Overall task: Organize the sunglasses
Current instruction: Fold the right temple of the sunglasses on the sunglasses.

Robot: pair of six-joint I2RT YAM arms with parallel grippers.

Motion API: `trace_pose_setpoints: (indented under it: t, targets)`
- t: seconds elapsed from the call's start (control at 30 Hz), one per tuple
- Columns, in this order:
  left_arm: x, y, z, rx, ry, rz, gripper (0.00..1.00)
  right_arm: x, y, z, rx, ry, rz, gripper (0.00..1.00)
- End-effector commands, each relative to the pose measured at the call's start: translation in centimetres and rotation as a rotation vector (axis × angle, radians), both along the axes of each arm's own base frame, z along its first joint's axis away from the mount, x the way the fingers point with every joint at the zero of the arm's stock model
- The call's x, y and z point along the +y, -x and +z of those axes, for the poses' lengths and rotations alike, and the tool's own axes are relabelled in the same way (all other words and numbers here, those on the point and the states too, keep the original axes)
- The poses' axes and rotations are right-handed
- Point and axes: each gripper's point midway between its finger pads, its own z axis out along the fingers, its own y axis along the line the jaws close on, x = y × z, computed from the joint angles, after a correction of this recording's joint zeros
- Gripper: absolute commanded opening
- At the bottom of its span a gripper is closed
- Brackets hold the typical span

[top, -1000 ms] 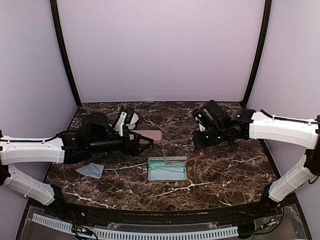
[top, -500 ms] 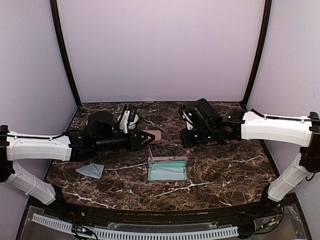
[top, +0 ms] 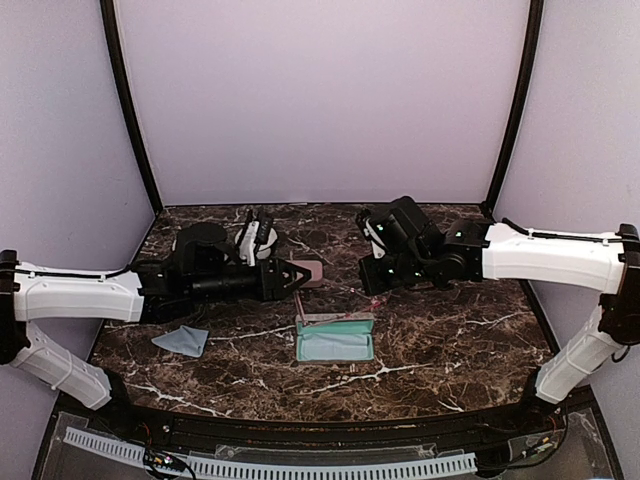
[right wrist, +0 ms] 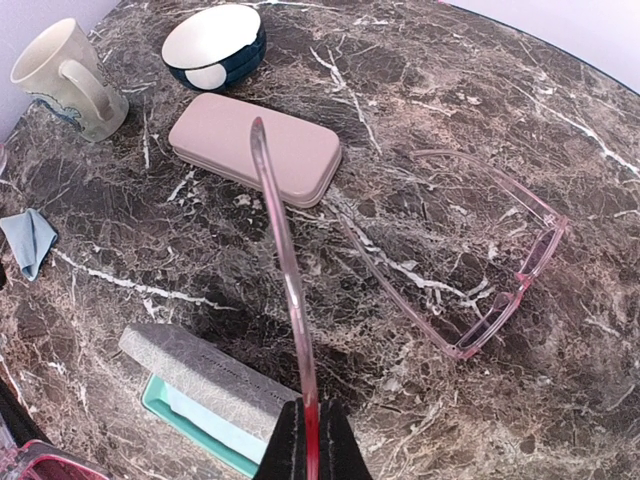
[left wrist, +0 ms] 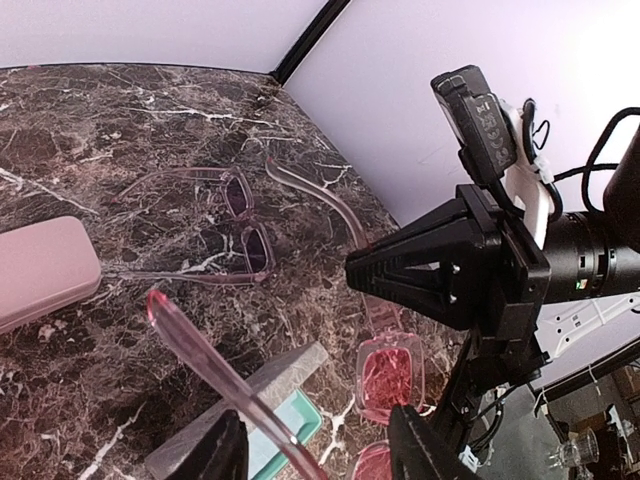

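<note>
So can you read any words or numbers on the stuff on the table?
Grey lid of the open glasses case: a thin line of print, too small to read.
Mug: a bluish mark, too blurred to tell if it is writing.
Nothing else shows words, numbers or signs that can be read.

Your tabletop [top: 450,330] is dark brown marble veined with white. Between your left hand [top: 298,277] and right hand [top: 374,278], the pink-framed glasses [right wrist: 505,305] lie on it with their arms unfolded; on the near side of both hands sits the open case [top: 335,340], its grey lid beside the teal tray; a closed pink case [right wrist: 255,150] lies just beside the left hand's tips; beyond it stand a mug [right wrist: 65,80] and a bowl [right wrist: 215,45]; a blue cloth [top: 182,340] lies on the near side, beside the left arm.
</note>
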Motion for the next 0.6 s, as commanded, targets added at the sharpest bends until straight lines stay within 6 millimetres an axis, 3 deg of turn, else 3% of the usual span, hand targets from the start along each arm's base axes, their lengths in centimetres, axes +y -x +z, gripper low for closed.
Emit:
trace_pose_setpoints:
  t: [0.0, 0.3, 0.57]
  targets:
    - [0.8, 0.7, 0.6, 0.016, 0.024, 0.01, 0.47, 0.5, -0.3, 0.5, -0.033, -0.011, 0.0, 0.0]
    - [1.2, 1.1, -0.1, 0.041, 0.02, 0.012, 0.33, 0.6, -0.3, 0.1, -0.028, -0.002, 0.002, 0.0]
    - [0.5, 1.2, -0.6, 0.057, 0.024, -0.015, 0.14, 0.8, -0.4, 0.3, -0.027, -0.015, 0.004, 0.0]
